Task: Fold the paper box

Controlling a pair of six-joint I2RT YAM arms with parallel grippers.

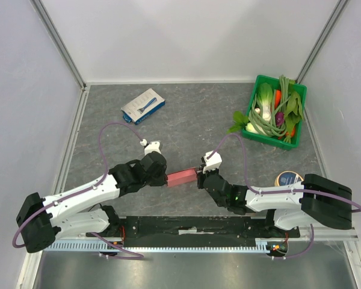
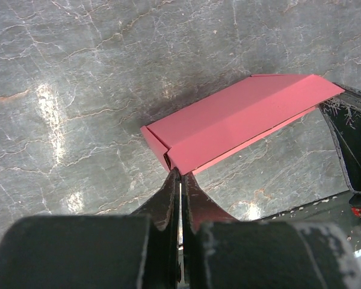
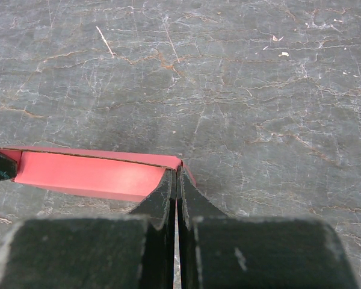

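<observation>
The paper box (image 1: 182, 176) is a pink-red folded card, stretched between both arms just above the grey tabletop near the front middle. My left gripper (image 1: 166, 177) is shut on its left end; in the left wrist view the box (image 2: 240, 120) runs up and right from the pinched corner at my left gripper (image 2: 180, 173). My right gripper (image 1: 200, 179) is shut on the right end; in the right wrist view the box (image 3: 84, 171) stretches left from my right gripper (image 3: 178, 171). The other arm's dark finger (image 2: 355, 144) shows at the box's far end.
A white-and-blue box (image 1: 143, 106) lies at the back left of the table. A green basket (image 1: 301, 117) of toy vegetables stands at the back right. A round tin (image 1: 289, 178) sits near the right arm. White walls enclose the table on three sides.
</observation>
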